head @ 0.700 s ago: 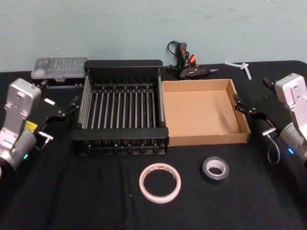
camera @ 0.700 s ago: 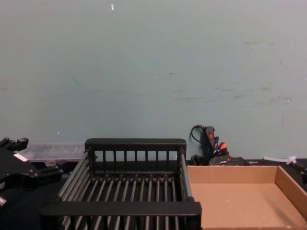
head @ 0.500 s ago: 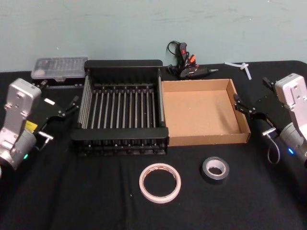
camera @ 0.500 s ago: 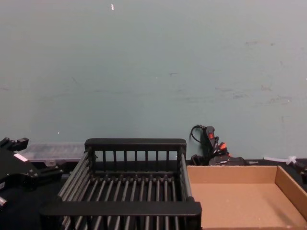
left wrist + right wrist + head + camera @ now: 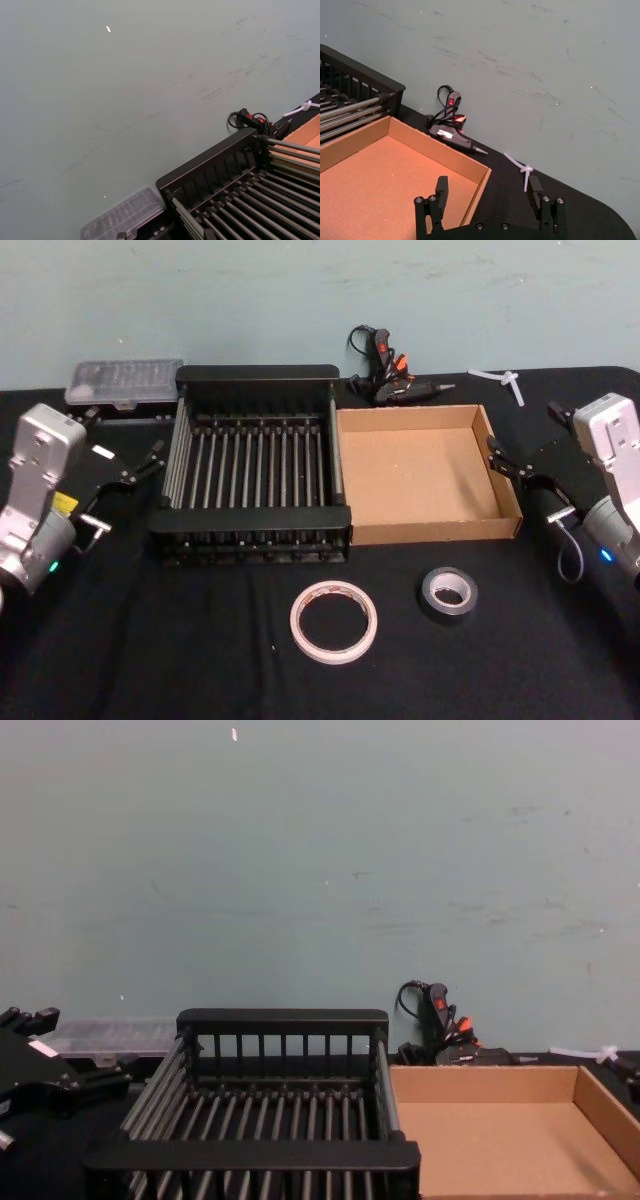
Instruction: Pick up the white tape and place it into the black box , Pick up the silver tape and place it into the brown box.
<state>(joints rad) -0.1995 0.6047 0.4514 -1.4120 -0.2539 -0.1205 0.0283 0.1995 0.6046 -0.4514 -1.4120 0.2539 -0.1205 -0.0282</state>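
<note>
With both tapes lying flat on the table in front of the boxes, the white tape [image 5: 334, 622] is seen nearer the left gripper [image 5: 143, 466], the silver tape [image 5: 449, 592] nearer the right gripper [image 5: 512, 465], both spread and empty.

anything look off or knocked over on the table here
Nothing stands out. The white tape and silver tape lie flat on the cloth, and the black box and brown box sit squarely side by side, both empty.
</note>
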